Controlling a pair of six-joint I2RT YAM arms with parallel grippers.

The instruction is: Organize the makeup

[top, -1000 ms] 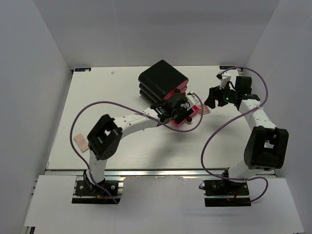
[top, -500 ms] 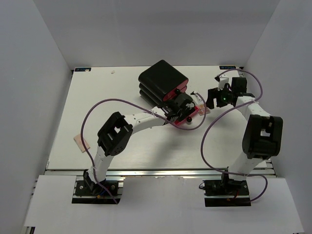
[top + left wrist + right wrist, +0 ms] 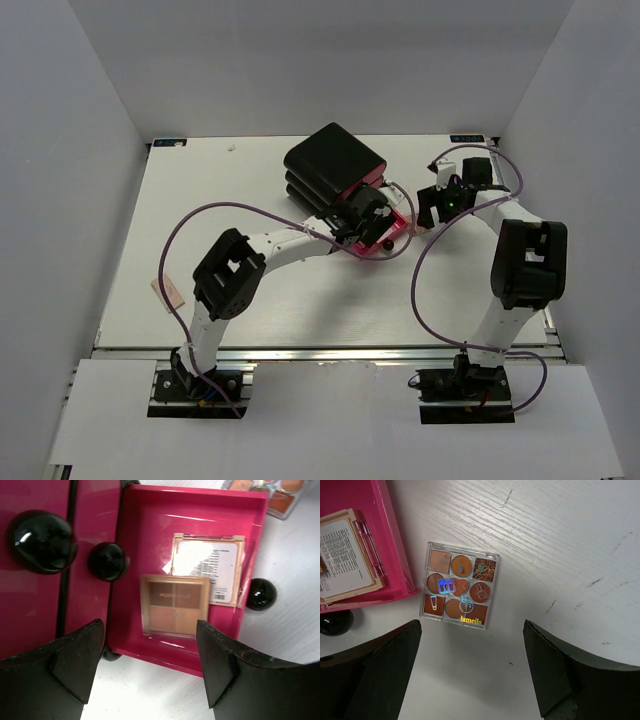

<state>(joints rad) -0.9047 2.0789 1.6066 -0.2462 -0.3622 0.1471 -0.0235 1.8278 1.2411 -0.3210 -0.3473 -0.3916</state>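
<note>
Bright even light (glare on labelled palette (image 3: 212, 560))

Black drawer box (image 3: 333, 160) far centre, left gripper (image 3: 368, 218) over its open pink drawer (image 3: 398, 236), right gripper (image 3: 430, 206) just beside

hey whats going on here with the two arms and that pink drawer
Two robot arms are sorting makeup into a black drawer box. One pink drawer is pulled out and holds two overlapping square palettes, a four-pan palette and a label-side-up palette. The left claw hovers open above them, holding nothing. The right claw hovers open over a clear palette lying on the table just beside the drawer, not yet gripped.
</note>
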